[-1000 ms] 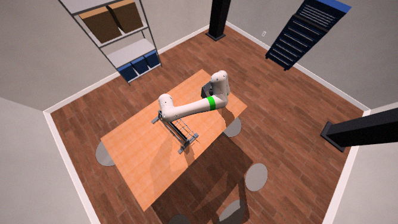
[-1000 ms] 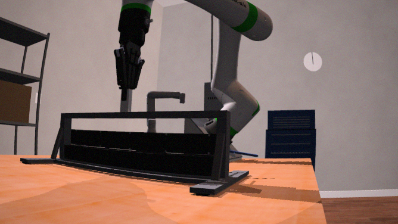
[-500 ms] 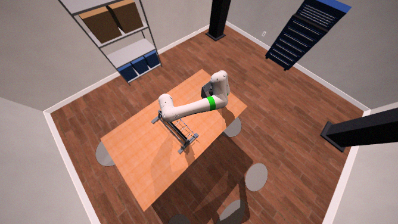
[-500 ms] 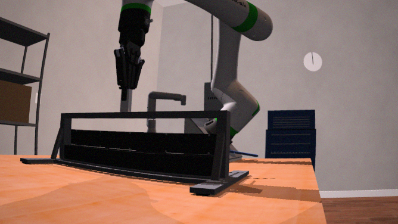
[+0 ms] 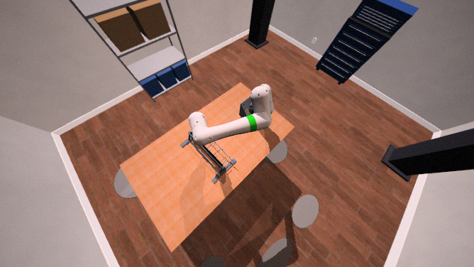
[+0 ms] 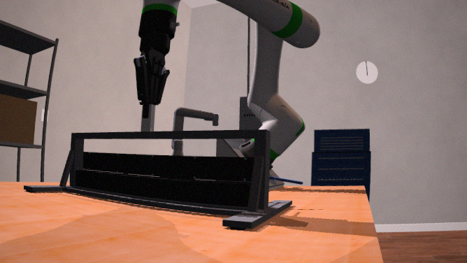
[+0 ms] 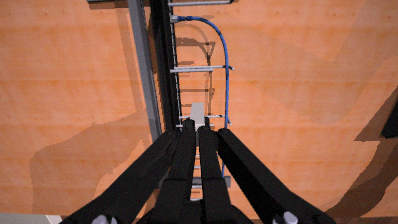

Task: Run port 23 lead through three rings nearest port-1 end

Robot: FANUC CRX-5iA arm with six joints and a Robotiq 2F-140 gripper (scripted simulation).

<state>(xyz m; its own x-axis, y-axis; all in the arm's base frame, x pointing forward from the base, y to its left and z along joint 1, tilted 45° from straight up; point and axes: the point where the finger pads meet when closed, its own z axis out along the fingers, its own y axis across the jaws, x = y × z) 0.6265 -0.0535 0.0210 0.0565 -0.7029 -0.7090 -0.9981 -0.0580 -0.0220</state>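
On the left of the wrist view runs the rack, a grey rail and a dark panel standing on the orange counter. Just to its right the wire rings of the cable manager stick out in a row like ladder rungs. Further right again is the blue lead. It leaves its plug at the top of the picture, bends over, and runs down alongside the outer tips of the rings until it passes out of sight behind the black fingers.

The gripper hangs above the row of rings with its jaws nearly closed on a small pale block. The block shows just past the tips, held in the grip. From the outside view the gripper is well above the rack's top bar, and a short blue stretch of the lead shows past the rack's right post.

As for progress, my reading is that the lead is already released and lies along the rings. Whether it sits inside them or only rests against their outer tips cannot be told, and the three rings nearest port 1 are hidden under the fingers. The rack stands upright on the counter. What seems left is only for the lead to lie still where it is.
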